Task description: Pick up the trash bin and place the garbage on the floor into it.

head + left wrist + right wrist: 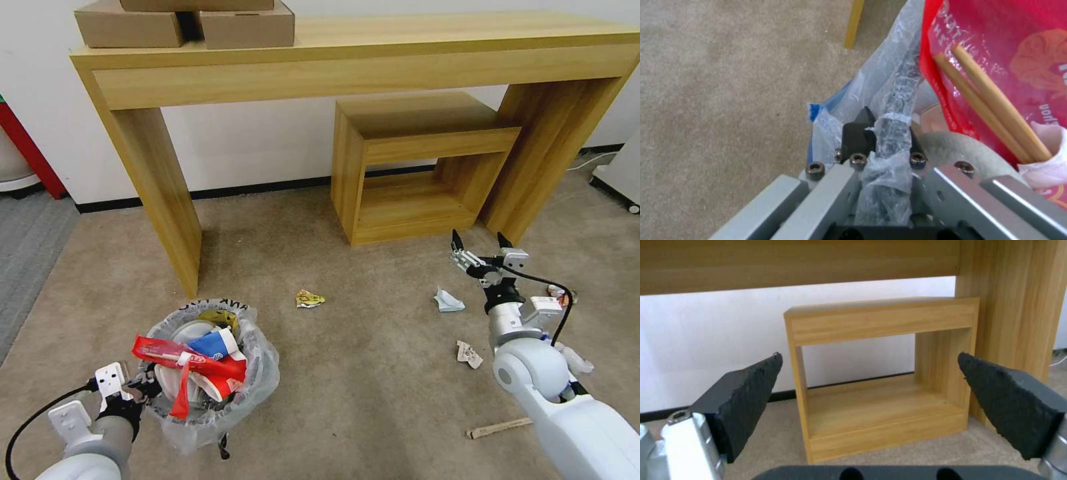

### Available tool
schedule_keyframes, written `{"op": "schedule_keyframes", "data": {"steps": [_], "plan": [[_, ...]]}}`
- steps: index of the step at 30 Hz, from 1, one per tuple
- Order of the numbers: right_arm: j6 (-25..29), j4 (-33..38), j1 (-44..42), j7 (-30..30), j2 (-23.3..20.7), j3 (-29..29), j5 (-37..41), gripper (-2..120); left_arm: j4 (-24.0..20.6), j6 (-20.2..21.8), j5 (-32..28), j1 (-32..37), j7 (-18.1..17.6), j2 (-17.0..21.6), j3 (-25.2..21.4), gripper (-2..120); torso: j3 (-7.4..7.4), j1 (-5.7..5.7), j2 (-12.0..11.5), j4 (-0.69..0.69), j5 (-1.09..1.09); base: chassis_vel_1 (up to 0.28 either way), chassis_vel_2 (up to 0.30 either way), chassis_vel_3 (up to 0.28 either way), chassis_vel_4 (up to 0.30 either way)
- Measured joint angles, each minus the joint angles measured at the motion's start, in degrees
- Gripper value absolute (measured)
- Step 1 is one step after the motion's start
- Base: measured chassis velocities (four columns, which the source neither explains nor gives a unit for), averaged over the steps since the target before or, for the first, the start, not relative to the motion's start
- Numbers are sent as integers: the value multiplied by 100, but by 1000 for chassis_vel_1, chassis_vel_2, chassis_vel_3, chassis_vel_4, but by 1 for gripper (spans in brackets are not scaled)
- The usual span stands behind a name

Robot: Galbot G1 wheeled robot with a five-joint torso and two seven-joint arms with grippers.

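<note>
head view shows black letters on the rim of the small round dark trash bin (200, 407) lined with crinkly clear plastic; they read partly like "awa", the rest is folded and i cannot read it. the bin stands low on the left, on the beige carpet floor (347, 373), near the leg of the long light-wood table (373, 57). it is filled with garbage: a flat red wrapper (187, 363) with small white writing too small to read, a crushed blue-white cup (215, 343) and a white slipper (183, 383). in the left wrist view the red wrapper carries white letters, not readable, and two wooden sticks (991, 106) lie against it.

the left gripper (137, 390) is at the bin's rim on its left side, its fingers (858, 136) clenched on the plastic-covered rim. the left forearm comes up from the lower left corner.

the right gripper (481, 257) is held above the floor on the right, fingers spread wide with nothing between, pointing toward the small light-wood shelf box (880, 373) under the table.

on the floor lie a yellow crumpled wrapper (309, 299), a white crumpled paper (448, 301), another printed paper scrap (469, 354) and a flat wooden stick (499, 428) beside the right arm. brown cardboard boxes (187, 23) rest on the table.
</note>
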Motion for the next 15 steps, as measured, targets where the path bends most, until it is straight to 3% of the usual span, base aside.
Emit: {"op": "schedule_keyframes", "data": {"steps": [15], "plan": [[-60, -134, 159, -18, 108, -210, -225, 100, 86, -4, -44, -47, -3, 54, -12, 1, 1, 0, 0, 1, -1, 0, 0, 0, 0]]}}
